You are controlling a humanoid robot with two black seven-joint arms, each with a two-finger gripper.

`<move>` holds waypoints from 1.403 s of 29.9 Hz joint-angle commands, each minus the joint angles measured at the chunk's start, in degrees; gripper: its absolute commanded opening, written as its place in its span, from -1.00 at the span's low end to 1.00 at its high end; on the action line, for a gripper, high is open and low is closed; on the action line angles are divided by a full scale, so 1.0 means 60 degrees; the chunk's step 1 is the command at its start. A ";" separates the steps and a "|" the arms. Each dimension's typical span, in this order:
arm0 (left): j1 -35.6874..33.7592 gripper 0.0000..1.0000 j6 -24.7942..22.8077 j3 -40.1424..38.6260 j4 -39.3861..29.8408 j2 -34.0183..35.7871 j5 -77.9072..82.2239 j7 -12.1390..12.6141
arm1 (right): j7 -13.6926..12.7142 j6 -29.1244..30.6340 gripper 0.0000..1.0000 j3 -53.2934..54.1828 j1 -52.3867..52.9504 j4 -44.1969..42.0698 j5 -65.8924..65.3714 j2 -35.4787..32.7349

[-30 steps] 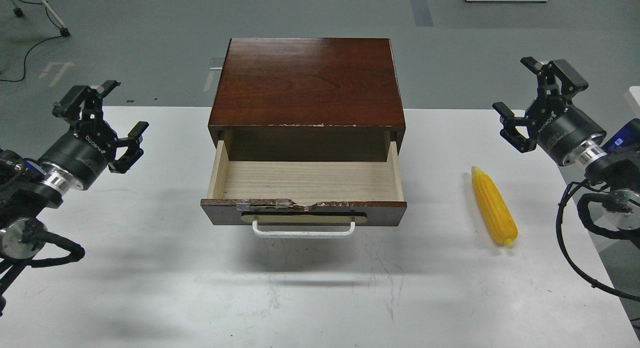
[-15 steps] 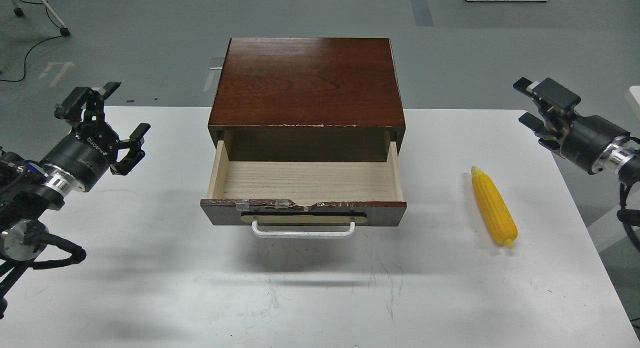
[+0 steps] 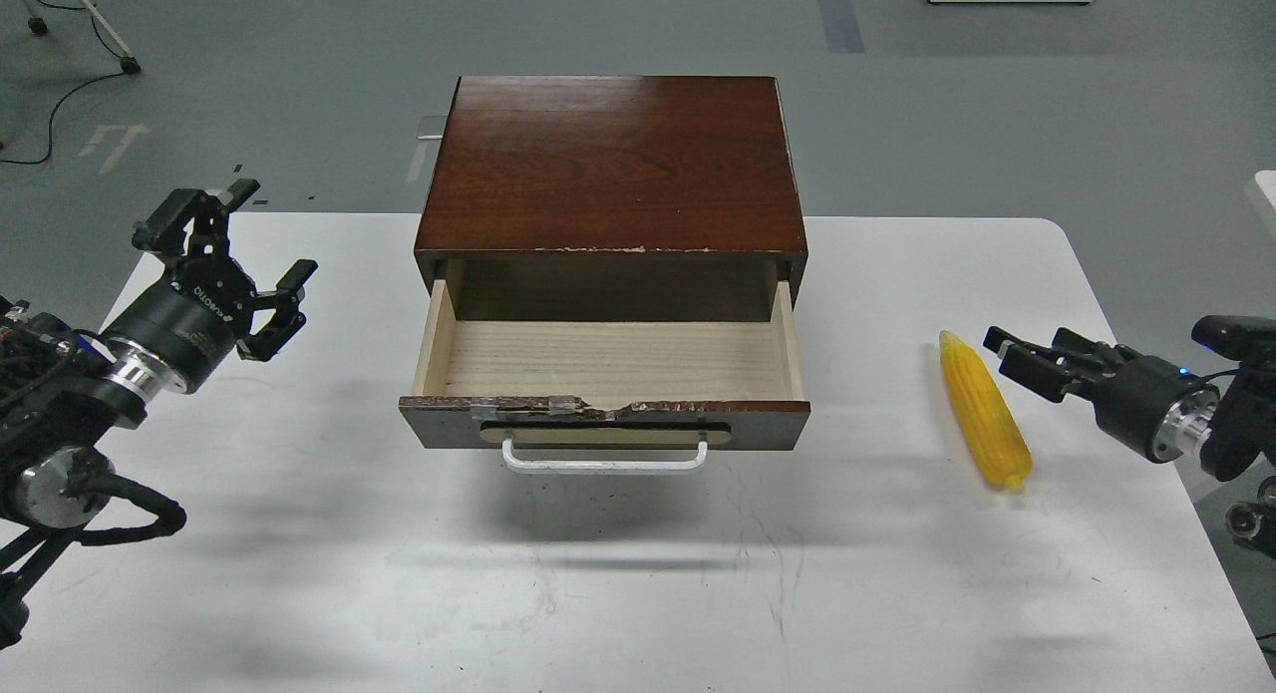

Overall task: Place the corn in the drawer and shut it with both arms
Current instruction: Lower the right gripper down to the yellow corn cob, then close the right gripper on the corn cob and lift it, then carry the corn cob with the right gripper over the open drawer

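Note:
The corn (image 3: 984,409) lies on the white table (image 3: 638,583), right of the drawer, its tapered tip pointing away from me. The drawer (image 3: 768,429) is pulled open and empty, with a pale-wood inside, a chipped taped front edge and a white bar handle (image 3: 605,462). My left gripper (image 3: 271,229) is open and empty, raised over the table's left edge, well left of the drawer. My right gripper (image 3: 1002,349) is open and empty, low and level just right of the corn's upper half, fingers pointing at it without touching.
The drawer sits in a dark reddish-brown cabinet (image 3: 613,160) at the table's back middle. Grey floor lies beyond the table, with cables and a stand leg at the far left (image 3: 95,35). The table's right edge runs close under my right arm.
My right gripper has dropped from high at the right and turned level, now close beside the corn. My left gripper has moved slightly right and down. Corn and drawer have not moved.

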 commanded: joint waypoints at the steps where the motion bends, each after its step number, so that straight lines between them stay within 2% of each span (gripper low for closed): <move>1: 0.0013 0.96 -0.0002 -0.0014 0.0000 0.0028 -0.0015 -0.0009 | -0.0004 -0.0019 1.00 -0.0216 -0.0023 -0.0392 -0.0022 0.0314; 12: 0.0057 0.96 -0.0017 -0.0029 -0.0015 0.0277 -0.0103 -0.0009 | -0.0004 -0.0019 1.00 -0.1227 0.0123 -0.0891 -0.0095 0.0754; 17: 0.0160 0.96 -0.0017 -0.0043 -0.0191 0.0497 -0.0132 -0.0024 | -0.0004 -0.0019 0.75 -0.1680 0.0445 -0.0979 -0.0139 0.1134; 18: 0.0160 0.96 -0.0017 -0.0043 -0.0191 0.0512 -0.0132 -0.0024 | -0.0004 -0.0019 0.62 -0.1783 0.0518 -0.1023 -0.0140 0.1178; 19: 0.0160 0.96 -0.0017 -0.0043 -0.0191 0.0526 -0.0118 -0.0024 | -0.0004 -0.0004 0.08 -0.2074 0.0678 -0.1183 -0.0169 0.1280; 20: 0.0160 0.96 -0.0017 -0.0043 -0.0191 0.0526 -0.0118 -0.0024 | -0.0004 -0.0004 -0.08 -0.2497 0.0883 -0.1387 -0.0357 0.1354; 21: 0.0160 0.96 -0.0003 -0.0043 -0.0191 0.0526 -0.0103 -0.0024 | -0.0004 -0.0004 -0.10 -0.2661 0.1030 -0.1520 -0.0490 0.1354; 22: 0.0160 0.96 -0.0002 -0.0043 -0.0191 0.0526 -0.0118 -0.0024 | -0.0004 -0.0004 -0.27 -0.3025 0.1322 -0.1811 -0.0680 0.1369; 26: 0.0160 0.96 -0.0002 -0.0043 -0.0191 0.0526 -0.0103 -0.0024 | -0.0004 0.0054 -0.55 -0.3833 0.1880 -0.1961 -0.0740 0.1398; 27: 0.0160 0.96 -0.0002 -0.0043 -0.0191 0.0512 -0.0118 -0.0024 | -0.0033 0.0055 -0.88 -0.4052 0.2070 -0.2004 -0.0740 0.1442; 28: 0.0160 0.96 -0.0002 -0.0043 -0.0191 0.0526 -0.0118 -0.0024 | -0.0105 0.0055 -1.00 -0.4098 0.2188 -0.2019 -0.0740 0.1500; 34: 0.0218 0.96 0.0012 -0.0043 -0.0191 0.0541 -0.0118 -0.0039 | -0.0443 -0.0047 -1.00 -0.4025 0.2933 -0.2019 -0.0623 0.1633; 38: 0.0277 0.96 0.0012 -0.0043 -0.0191 0.0556 -0.0118 -0.0039 | -0.0326 -0.0734 -1.00 -0.4025 0.3783 -0.1888 -0.0608 0.1545; 39: 0.0291 0.96 0.0012 -0.0043 -0.0191 0.0556 -0.0118 -0.0039 | -0.0094 -0.1157 -1.00 -0.4039 0.4264 -0.1742 -0.0623 0.1516; 40: 0.0292 0.96 0.0012 -0.0043 -0.0191 0.0570 -0.0118 -0.0039 | 0.0373 -0.1437 -1.00 -0.4112 0.4820 -0.1451 -0.0652 0.1487; 41: 0.0292 0.96 0.0012 -0.0043 -0.0191 0.0585 -0.0118 -0.0024 | 0.0653 -0.1512 -1.00 -0.4127 0.5116 -0.1259 -0.0725 0.1428; 42: 0.0292 0.96 0.0012 -0.0043 -0.0191 0.0614 -0.0118 -0.0024 | 0.1192 -0.1542 -1.00 -0.4156 0.5742 -0.0866 -0.0841 0.1254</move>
